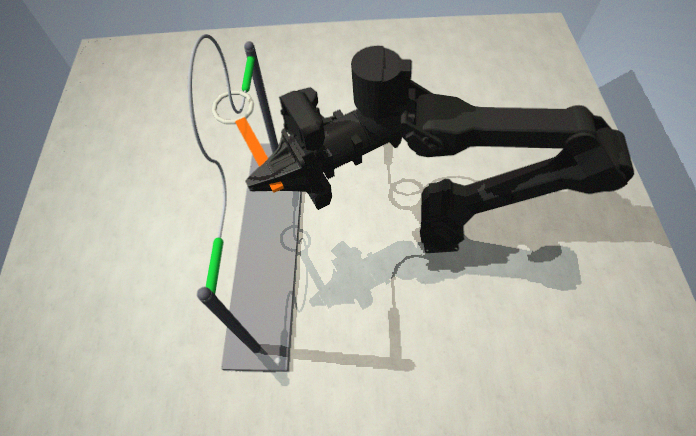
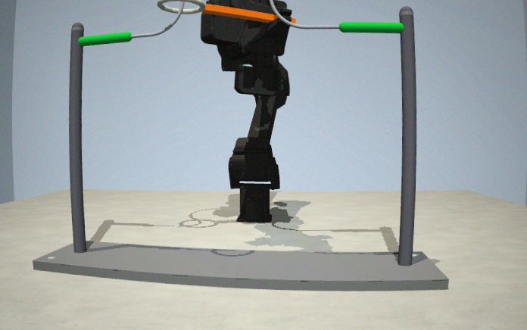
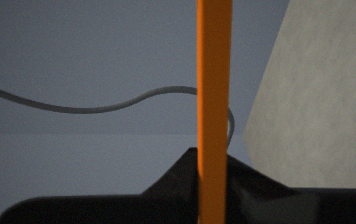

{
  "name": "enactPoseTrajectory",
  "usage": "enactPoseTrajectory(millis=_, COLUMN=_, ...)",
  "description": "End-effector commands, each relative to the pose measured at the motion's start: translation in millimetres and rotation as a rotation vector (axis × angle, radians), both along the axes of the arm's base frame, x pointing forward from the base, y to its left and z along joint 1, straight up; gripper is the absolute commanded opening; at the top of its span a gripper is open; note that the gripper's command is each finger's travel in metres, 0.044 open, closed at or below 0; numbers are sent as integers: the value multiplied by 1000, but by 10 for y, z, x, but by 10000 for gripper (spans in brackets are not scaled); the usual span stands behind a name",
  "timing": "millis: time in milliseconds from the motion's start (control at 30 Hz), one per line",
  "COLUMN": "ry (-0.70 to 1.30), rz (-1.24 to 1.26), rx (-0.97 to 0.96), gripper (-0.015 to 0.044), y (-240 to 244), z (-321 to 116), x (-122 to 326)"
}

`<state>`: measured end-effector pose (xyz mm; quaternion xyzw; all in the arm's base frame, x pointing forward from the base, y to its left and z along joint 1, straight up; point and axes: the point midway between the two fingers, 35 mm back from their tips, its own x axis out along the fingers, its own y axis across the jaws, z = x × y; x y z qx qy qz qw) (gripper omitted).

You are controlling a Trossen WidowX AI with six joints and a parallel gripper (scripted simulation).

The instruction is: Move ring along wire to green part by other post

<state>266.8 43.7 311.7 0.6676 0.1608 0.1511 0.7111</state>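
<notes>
The pale ring [image 1: 214, 107] [image 2: 167, 10] is around the thin grey wire [image 1: 191, 87] [image 2: 319, 26] [image 3: 80, 110], where it climbs beyond the far green part [image 1: 248, 73] [image 2: 104, 38]. The ring lies nearly flat; whether it touches the wire cannot be told. Its orange handle [image 1: 250, 139] [image 2: 237, 12] [image 3: 214, 90] is nearly level and runs toward the other post's side. My gripper [image 1: 250, 183] [image 3: 202, 155] is shut on the handle near its free end. The other green part [image 1: 214, 264] [image 2: 371, 26] is bare. The wire's top is outside the exterior view.
The far post [image 1: 264, 97] [image 2: 76, 135] and near post [image 1: 231, 323] [image 2: 407, 135] stand on a grey base board [image 1: 259, 287] [image 2: 241, 272]. The wire makes a tall arch, and in the wrist view it passes behind the handle. The arm reaches in from the robot's base.
</notes>
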Motion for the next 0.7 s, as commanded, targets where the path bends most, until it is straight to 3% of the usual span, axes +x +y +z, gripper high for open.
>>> enactPoseTrajectory(millis=0, ry=-15, rz=6, rx=58, gripper=-150, y=13, z=122, x=-14)
enactPoseTrajectory(millis=667, ry=-34, rz=10, rx=410, gripper=-150, y=-96, z=674, x=-30)
